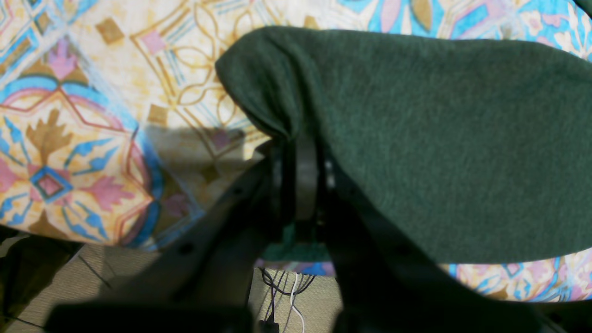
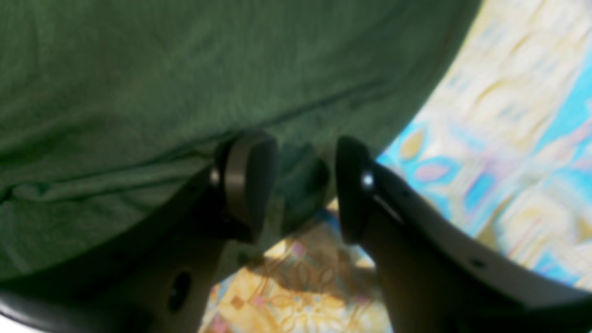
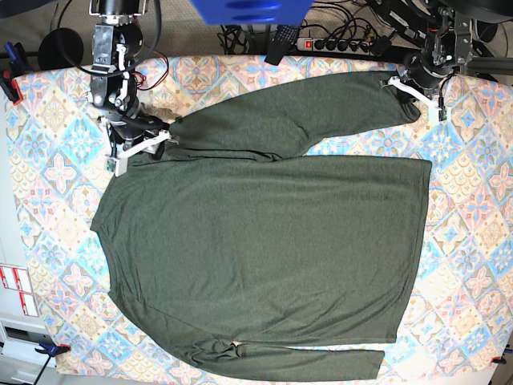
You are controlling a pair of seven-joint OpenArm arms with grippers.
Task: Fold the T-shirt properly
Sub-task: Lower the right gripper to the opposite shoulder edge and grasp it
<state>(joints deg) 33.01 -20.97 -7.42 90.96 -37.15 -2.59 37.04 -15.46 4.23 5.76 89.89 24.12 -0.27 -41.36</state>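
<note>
The dark olive-green T-shirt (image 3: 264, 249) lies spread flat on the patterned tablecloth (image 3: 473, 208). One long sleeve stretches across the far side above the body, and the other lies along the near hem. At the far right, my left gripper (image 3: 397, 82) is shut on the cuff end of the far sleeve. In the left wrist view the T-shirt's cuff end is pinched in the left gripper (image 1: 300, 152). My right gripper (image 3: 163, 136) is at the T-shirt's far-left shoulder. In the right wrist view the right gripper (image 2: 305, 180) is open at the T-shirt (image 2: 185, 69) edge, with a loose fold between its fingers.
A power strip (image 3: 345, 44) and cables sit beyond the table's far edge, with a blue object (image 3: 248, 10) above them. The left wrist view shows the table edge with floor and cables (image 1: 286, 286) below. Red clamps (image 3: 8, 80) grip the table's left side.
</note>
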